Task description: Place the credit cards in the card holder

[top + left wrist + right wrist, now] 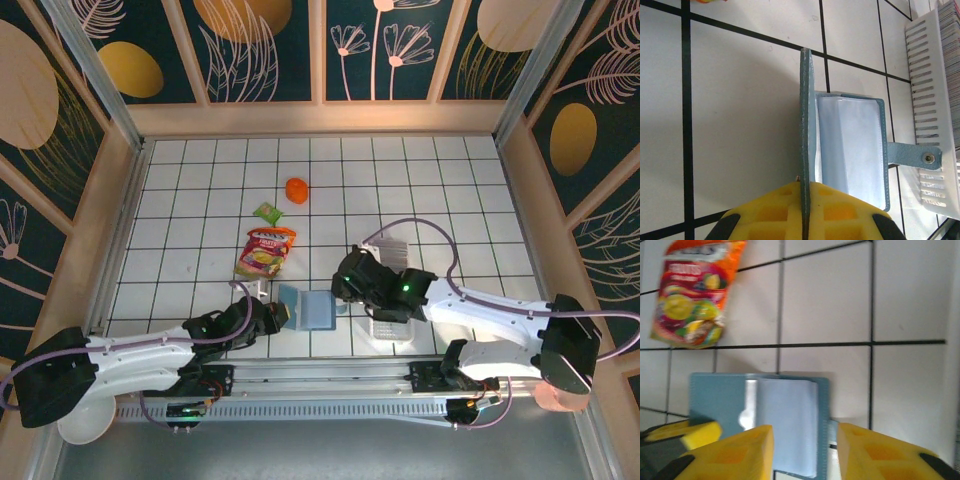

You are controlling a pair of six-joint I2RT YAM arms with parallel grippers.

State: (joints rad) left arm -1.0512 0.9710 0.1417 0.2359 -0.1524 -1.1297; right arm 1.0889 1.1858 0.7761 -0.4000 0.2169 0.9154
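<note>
tray (932, 100) flanks card holder (850, 150), left tiles (740, 125) — free

White tabletop (200, 190) with a black grid, boxed in by pale wooden framing (320, 117). Dark teal wall panels (400, 75) with gold flower prints sit far, left and right.

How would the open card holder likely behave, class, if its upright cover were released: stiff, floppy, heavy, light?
Probably hinged rather than stiff: one cover of the card holder stands upright in the left gripper while the rest lies flat. Released, it would likely flop. Thin covers suggest lightness, easy sliding.
</note>
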